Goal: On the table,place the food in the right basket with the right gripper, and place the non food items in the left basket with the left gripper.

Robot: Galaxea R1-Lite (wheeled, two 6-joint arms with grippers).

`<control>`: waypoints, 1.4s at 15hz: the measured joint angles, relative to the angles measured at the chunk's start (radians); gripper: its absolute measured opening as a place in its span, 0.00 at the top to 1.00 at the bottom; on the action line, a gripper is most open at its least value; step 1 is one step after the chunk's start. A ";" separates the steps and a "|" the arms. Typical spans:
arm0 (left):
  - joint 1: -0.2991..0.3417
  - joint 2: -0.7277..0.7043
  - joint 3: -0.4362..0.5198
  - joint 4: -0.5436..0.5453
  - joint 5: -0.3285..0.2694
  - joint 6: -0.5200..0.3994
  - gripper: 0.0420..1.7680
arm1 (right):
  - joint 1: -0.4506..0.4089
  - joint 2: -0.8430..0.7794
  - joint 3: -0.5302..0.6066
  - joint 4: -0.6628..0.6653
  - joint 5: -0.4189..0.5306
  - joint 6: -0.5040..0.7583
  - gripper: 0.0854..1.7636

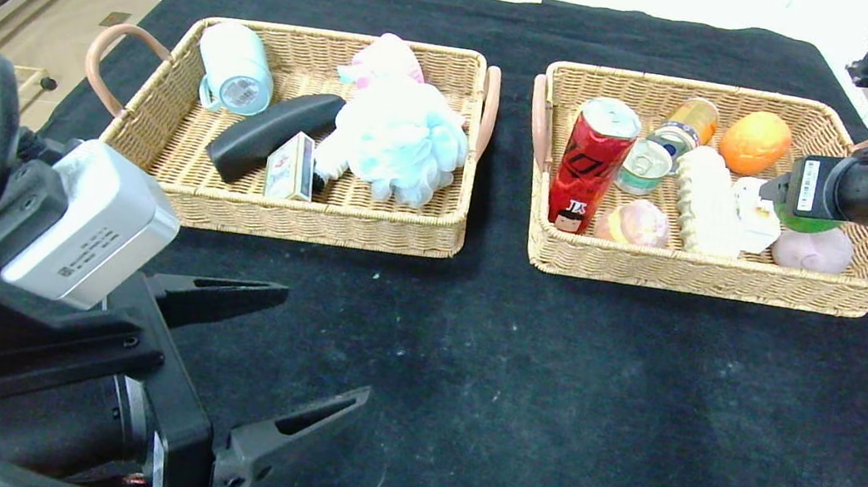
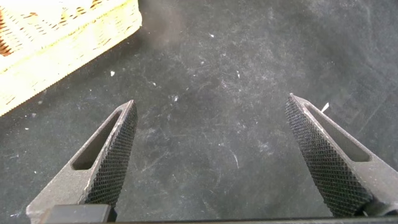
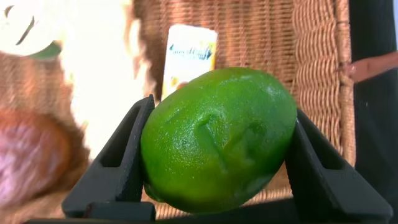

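My right gripper hangs over the right end of the right basket, shut on the round green fruit, whose underside shows below the fingers. In that basket lie the red soda can, the ridged bread loaf and the white carton. The left basket holds the light-blue bath pouf and the cream card box. My left gripper stands open and empty low over the black table at the front left, its fingertips wide apart.
The left basket also holds a pale blue mug, a black oblong case and a pink pouf. In the right basket are an orange, a tin, a small bottle and pinkish items.
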 joint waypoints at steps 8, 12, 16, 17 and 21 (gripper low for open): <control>0.000 0.002 0.001 0.003 0.000 0.000 0.03 | -0.012 0.037 0.001 -0.047 0.003 0.004 0.15; 0.000 0.001 0.001 0.003 0.000 0.008 0.03 | -0.008 0.033 0.005 -0.044 0.004 0.004 0.10; 0.000 0.001 0.001 -0.003 0.004 0.008 0.03 | 0.009 0.005 0.019 -0.038 0.003 0.005 0.07; 0.001 0.001 -0.001 -0.005 0.006 0.010 0.03 | 0.018 -0.010 0.036 -0.036 0.003 0.004 0.07; 0.005 -0.009 -0.004 -0.007 0.027 0.019 0.03 | 0.069 -0.104 0.157 -0.040 0.000 0.005 0.05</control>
